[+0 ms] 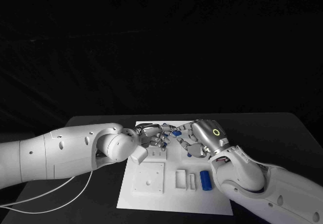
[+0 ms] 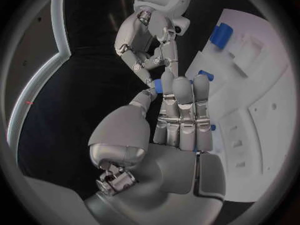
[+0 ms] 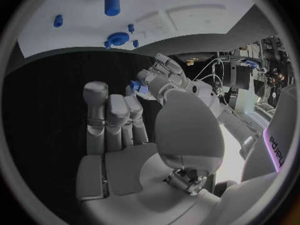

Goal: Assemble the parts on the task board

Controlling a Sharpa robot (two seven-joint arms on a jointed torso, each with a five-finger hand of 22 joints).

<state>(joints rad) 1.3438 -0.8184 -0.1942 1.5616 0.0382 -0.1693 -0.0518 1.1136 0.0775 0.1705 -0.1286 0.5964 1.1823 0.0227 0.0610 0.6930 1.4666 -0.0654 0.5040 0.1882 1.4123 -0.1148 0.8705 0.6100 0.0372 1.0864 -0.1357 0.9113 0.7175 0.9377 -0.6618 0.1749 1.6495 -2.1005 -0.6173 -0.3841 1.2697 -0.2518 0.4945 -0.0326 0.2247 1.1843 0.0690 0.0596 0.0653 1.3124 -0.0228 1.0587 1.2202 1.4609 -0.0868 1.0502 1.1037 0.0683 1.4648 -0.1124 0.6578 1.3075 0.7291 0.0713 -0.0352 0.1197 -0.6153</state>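
Note:
The white task board (image 1: 153,198) lies in the middle of the table. Above its far end my two hands meet around a small blue part (image 1: 176,133). My left hand (image 1: 151,133) pinches this part (image 2: 158,86) between thumb and fingertip. My right hand (image 1: 202,137) reaches in from the other side, and its fingertips (image 2: 154,79) touch the same part (image 3: 136,86). I cannot tell whether it grips the part. A blue cylinder (image 1: 205,180) lies on the board's right side. A round blue piece (image 3: 117,38) and a tiny blue piece (image 3: 58,20) also sit on the board.
White raised blocks (image 1: 149,177) and a white slotted holder (image 1: 183,179) stand on the board beside the cylinder. A white cable (image 1: 47,196) trails across the table under my left arm. Black tabletop (image 1: 269,135) surrounds the board.

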